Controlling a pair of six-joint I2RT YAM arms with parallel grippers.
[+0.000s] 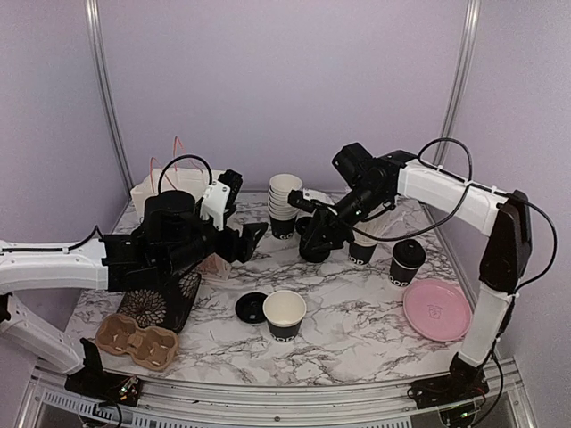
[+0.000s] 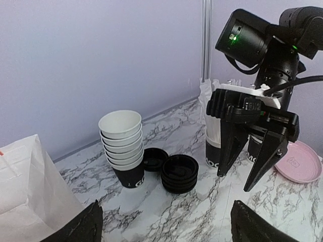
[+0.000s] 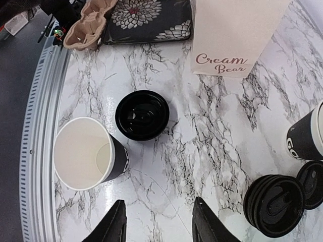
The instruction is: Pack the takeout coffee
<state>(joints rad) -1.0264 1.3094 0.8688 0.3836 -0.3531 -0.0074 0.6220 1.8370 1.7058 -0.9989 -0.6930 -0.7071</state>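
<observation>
We see pale lavender walls (image 1: 285,80) closing in the counter (image 1: 357,330) on three sides. The counter is white marble with grey veins. A slim metal post (image 1: 107,89) rises at its far left corner and a second post (image 1: 458,80) at its far right. A ridged metal rail (image 1: 268,392) lines the near edge. The light is soft and even.

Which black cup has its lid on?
The cup beside the pink plate: its top is closed. The front cup stands open, white inside showing, its lid lying on the table beside it.
</observation>
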